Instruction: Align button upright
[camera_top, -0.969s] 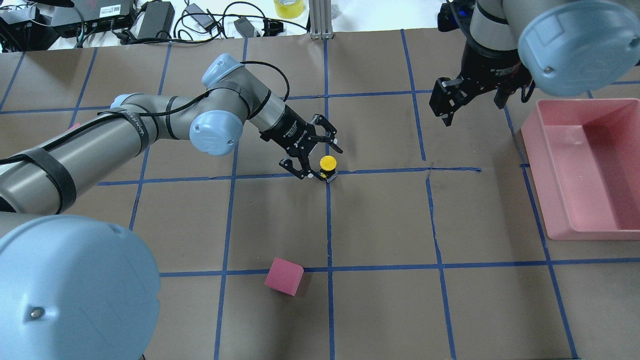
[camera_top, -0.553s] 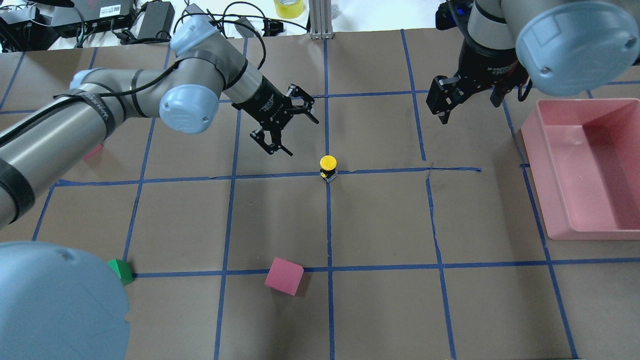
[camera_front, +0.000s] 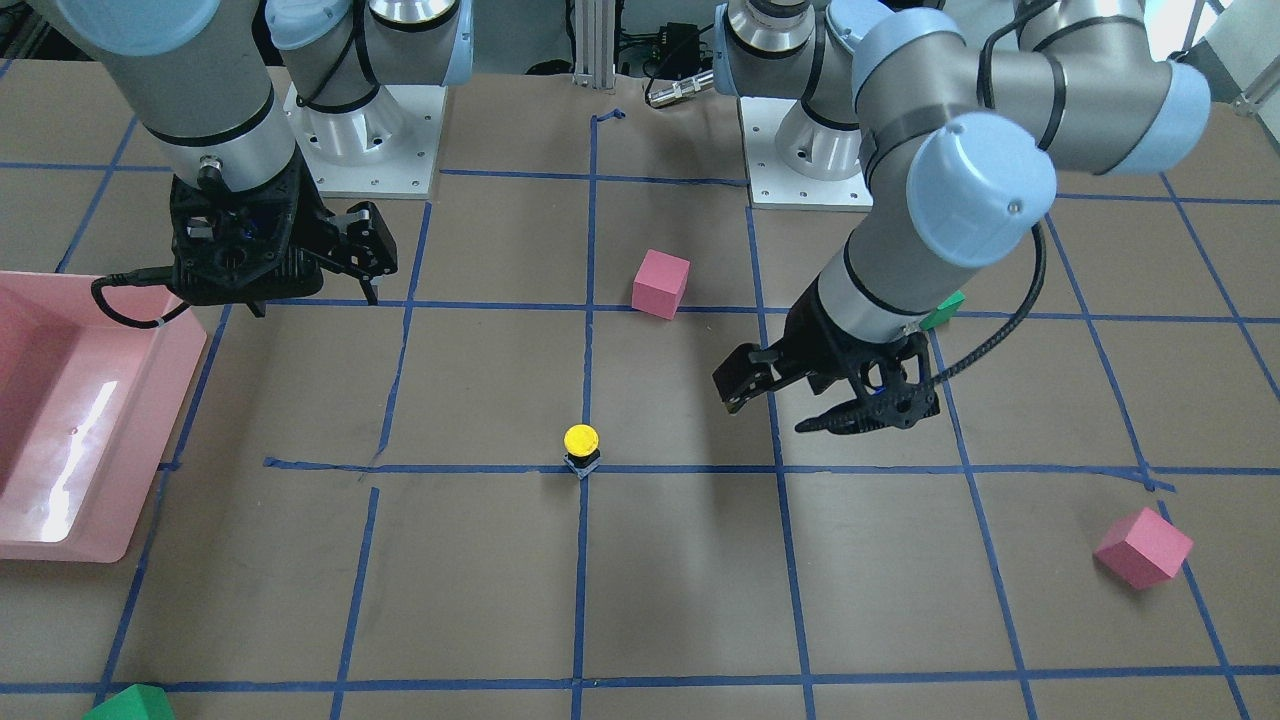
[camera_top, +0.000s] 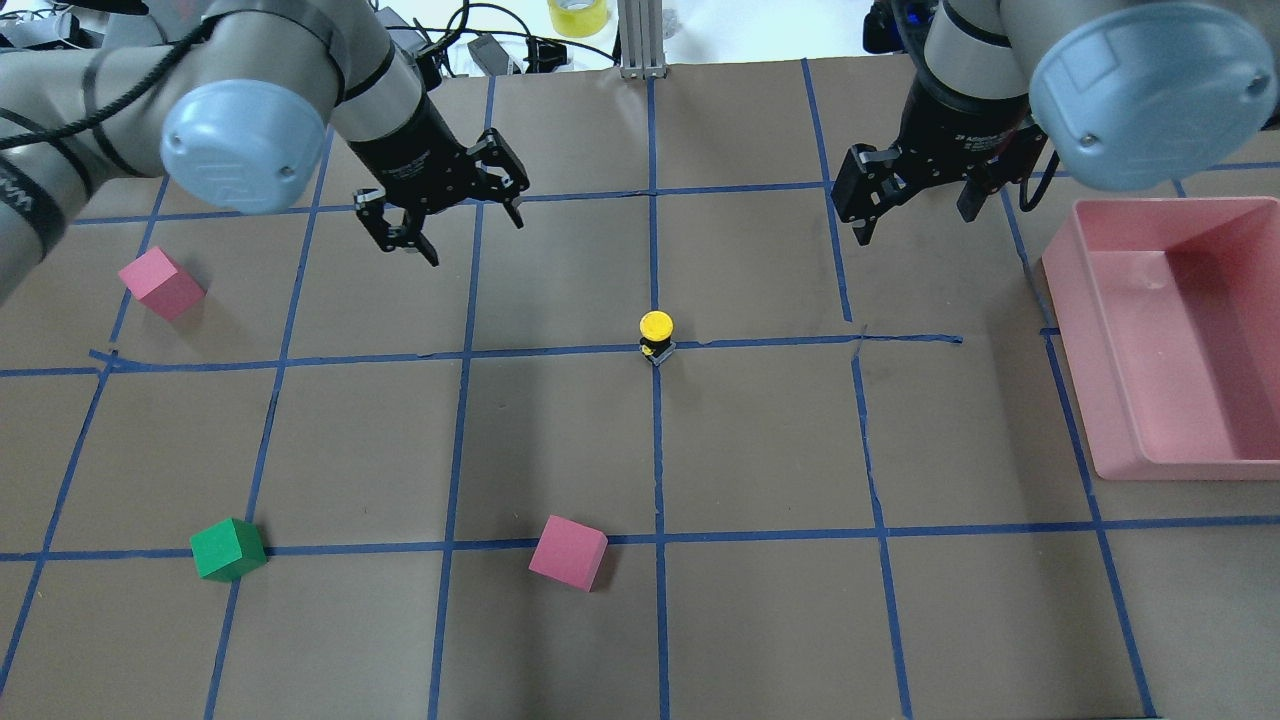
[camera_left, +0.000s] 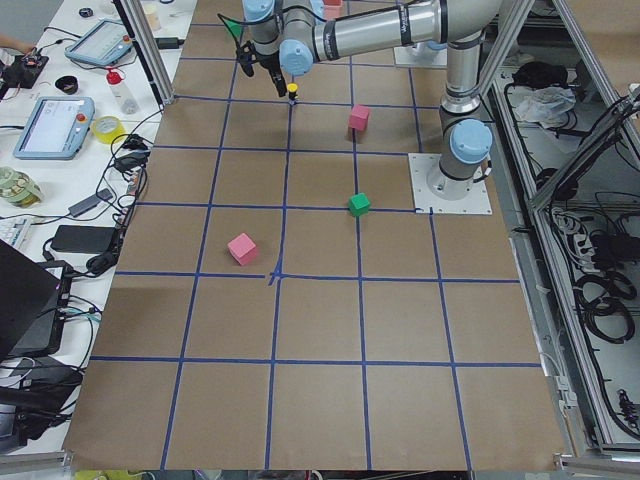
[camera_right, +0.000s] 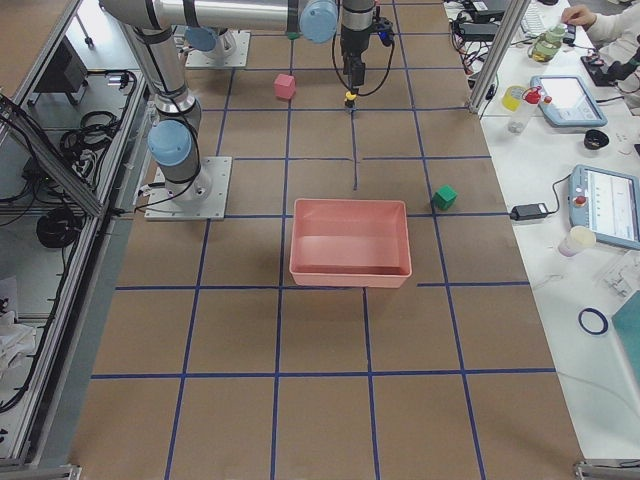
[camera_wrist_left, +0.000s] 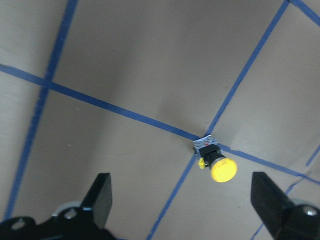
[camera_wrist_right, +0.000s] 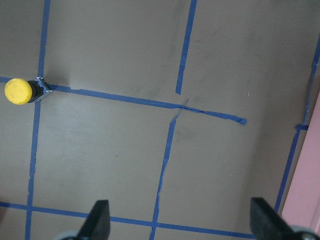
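The button stands upright on a blue tape crossing at the table's middle, yellow cap up, black body below; it also shows in the front view. My left gripper is open and empty, hanging above the table well to the button's left and farther back. The left wrist view shows the button between and ahead of the spread fingers. My right gripper is open and empty, raised to the button's right and farther back. The button sits at the left edge of the right wrist view.
A pink bin stands at the table's right edge. One pink cube lies at the left, another pink cube lies near the front middle, and a green cube lies at the front left.
My left gripper has drawn away from the button, back and to the left, staying open. The button stays standing on the tape crossing. My right gripper has shifted slightly.
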